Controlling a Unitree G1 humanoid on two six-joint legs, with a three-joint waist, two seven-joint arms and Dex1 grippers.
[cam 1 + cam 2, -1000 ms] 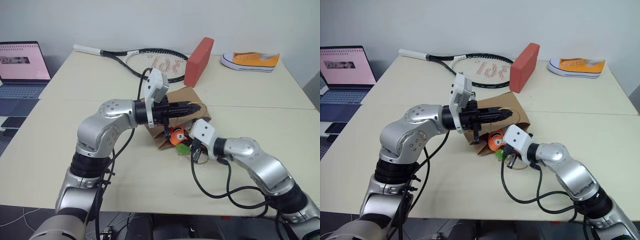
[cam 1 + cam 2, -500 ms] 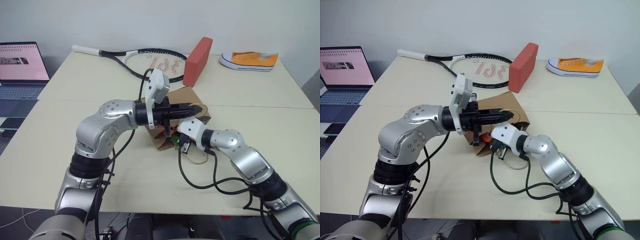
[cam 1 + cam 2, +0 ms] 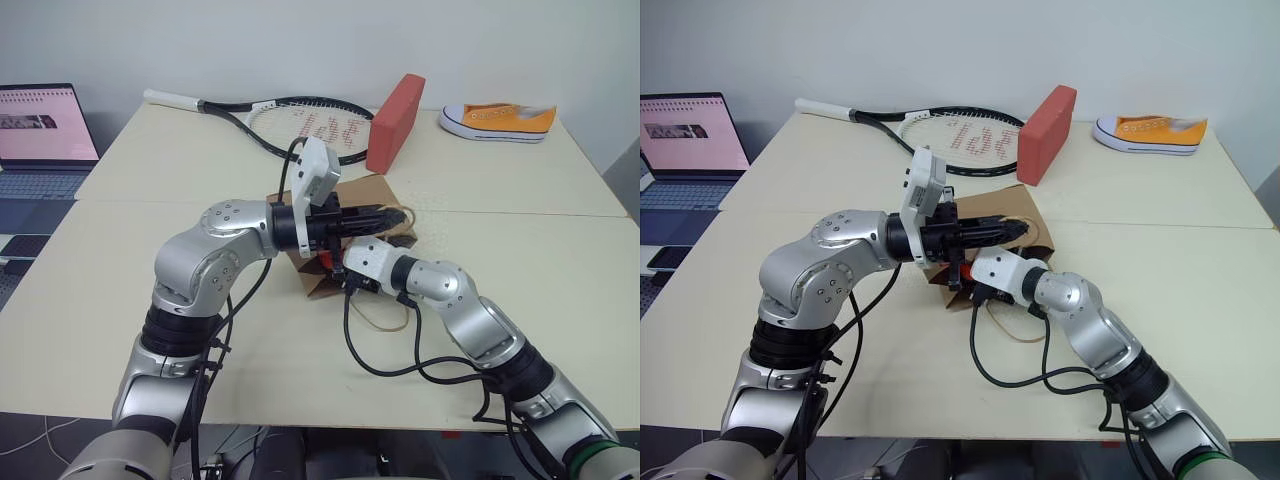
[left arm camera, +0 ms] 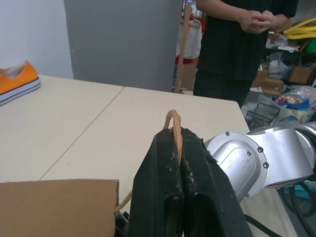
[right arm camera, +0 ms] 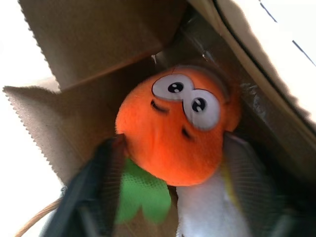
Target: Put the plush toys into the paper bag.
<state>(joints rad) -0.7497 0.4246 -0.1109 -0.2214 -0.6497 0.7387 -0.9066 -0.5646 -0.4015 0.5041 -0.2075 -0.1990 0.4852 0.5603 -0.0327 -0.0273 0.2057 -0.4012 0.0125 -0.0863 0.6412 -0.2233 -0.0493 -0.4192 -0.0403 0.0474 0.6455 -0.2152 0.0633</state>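
Right gripper (image 5: 170,197): at the mouth of the paper bag (image 3: 355,200), fingers spread wide either side of the carrot toy (image 5: 177,131), not pinching it. A second ago the fingers were closed on the toy just outside the bag opening; since then the arm has pushed forward and leftward, carrying the toy inside, and the fingers have parted.

Carrot toy: orange, inside the bag mouth, face with two white eyes turned toward the right wrist camera; green tuft (image 5: 140,192) at the end nearest the gripper, so its long axis runs from the gripper into the bag, orange body leading.

Egg toy (image 5: 207,210): white with a yellow edge, in the bag, touching the carrot toy on the gripper side. Its heading cannot be told.

Left gripper (image 4: 177,148): closed on the bag's tan cord handle (image 4: 174,123), pointing level toward the robot's right, holding the bag's upper edge up. Unchanged from a second ago.

Paper bag: brown, lying on the table (image 3: 200,340) with its mouth toward the robot; second cord handle (image 3: 385,318) loose on the table in front.

Beyond, well apart: red block (image 3: 397,122), tennis racket (image 3: 290,120), orange sneaker (image 3: 500,120), laptop (image 3: 45,135). A person (image 4: 242,39) stands past the table's end.
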